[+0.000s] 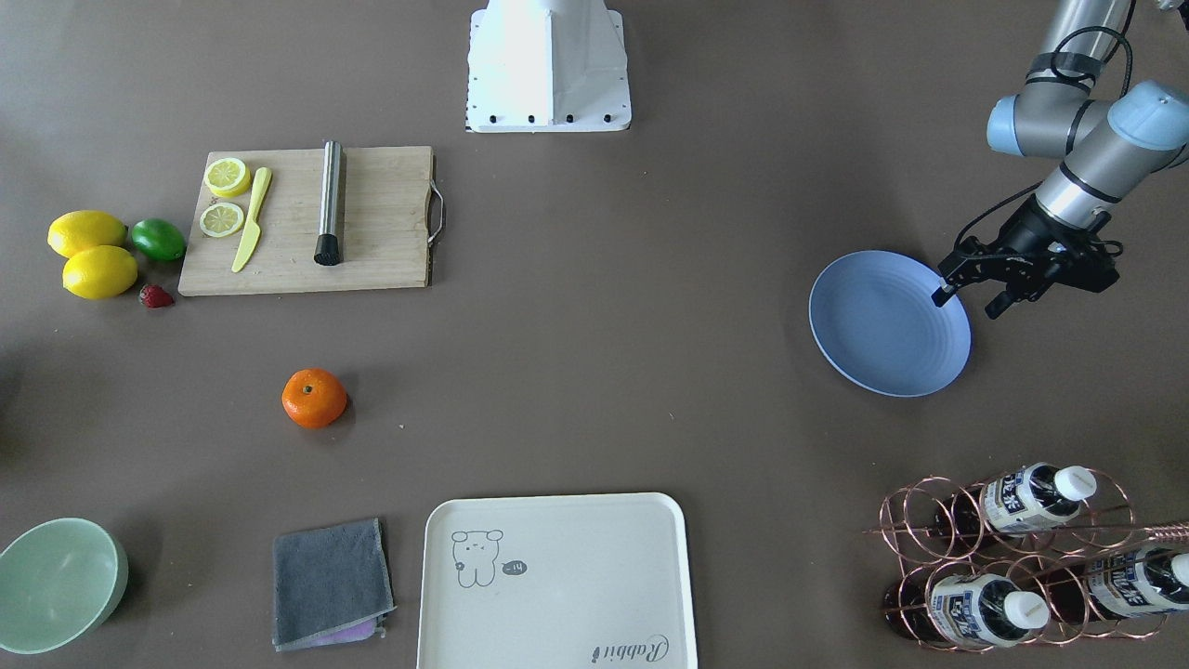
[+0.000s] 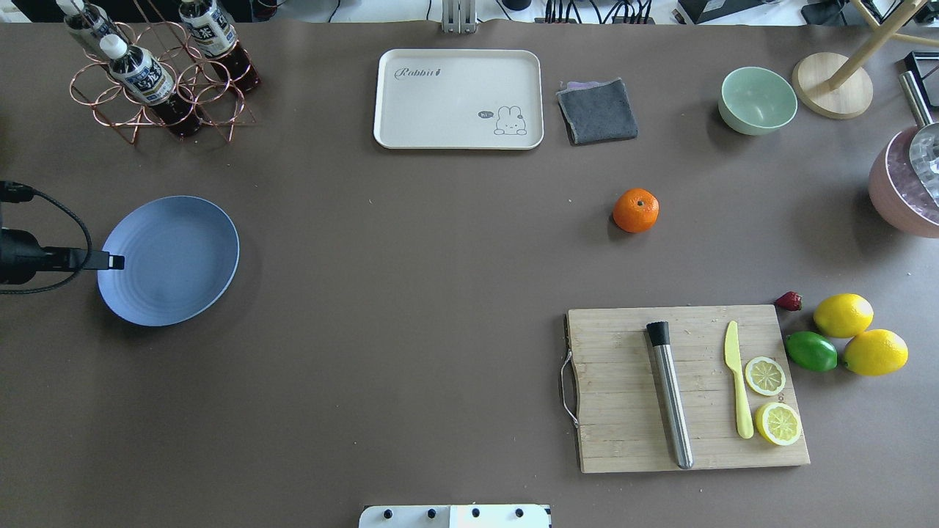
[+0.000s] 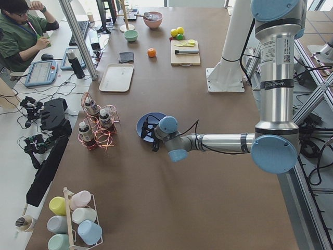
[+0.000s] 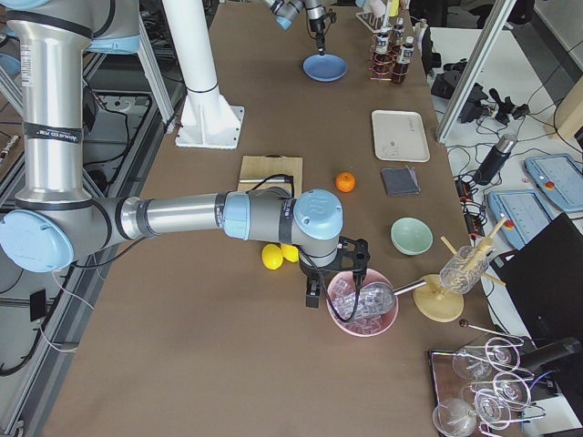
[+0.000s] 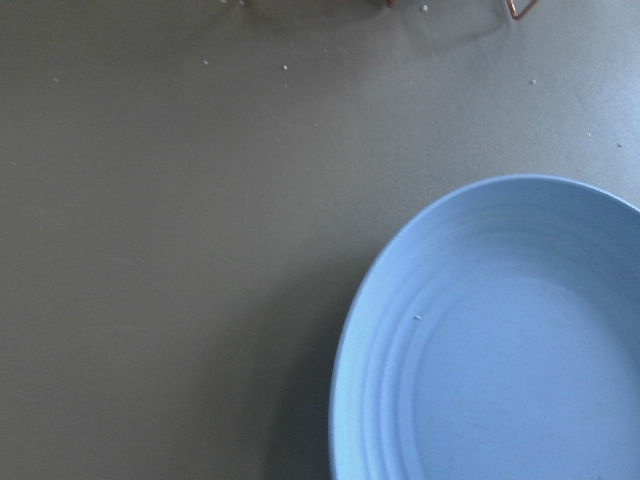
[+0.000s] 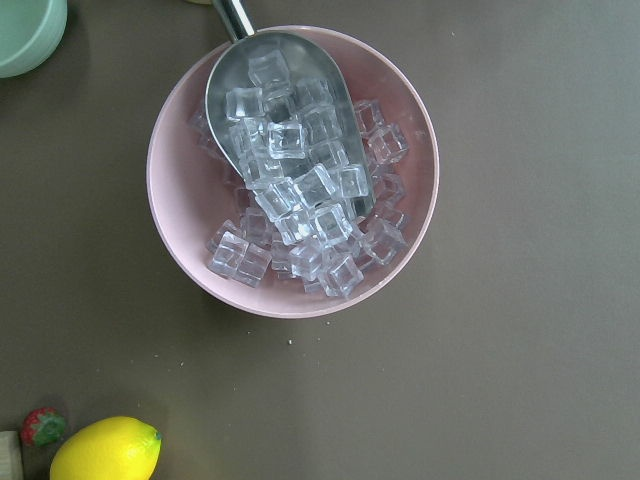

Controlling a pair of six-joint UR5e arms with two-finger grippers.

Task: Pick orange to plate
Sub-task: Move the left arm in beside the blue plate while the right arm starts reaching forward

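Table [image 2: 411, 293], brown, read as a dial from the overhead view, robot base at 6.

Cutting board [image 2: 623, 352] at 4 to 5 and cream tray [image 2: 389, 95] at 12. Neither belongs to the job; I judge them clutter to steer round.

Plate [image 2: 176, 257] at 9, near the table's left edge. It lies flat with nothing on it, and that side is the left arm's.

Pink bowl [image 6: 180, 230] at 3, at the right edge, is heaped with ice cubes and holds a metal scoop. Right gripper [image 4: 335, 287] hangs above it. Only the side view shows it, and its jaws are spread. Parked clear of the fruit, by my reading.

Left gripper [image 1: 969, 302] hovers at the plate's own 9 o'clock rim, with one fingertip over the rim. Its jaws are spread with nothing between them, so it is released.

Orange [image 2: 636, 210] at 2, alone on bare table with its stem dimple up. It is touching nothing and sits well apart from the plate, on the opposite half. It lies between the grey cloth [image 2: 598, 110] and the board.

Judgement: the pick has not begun. The fruit lies on the right arm's side and the plate on the left's. The move calls either for a long carry across or for a hand-over. Being round, the fruit may roll if nudged off-centre.
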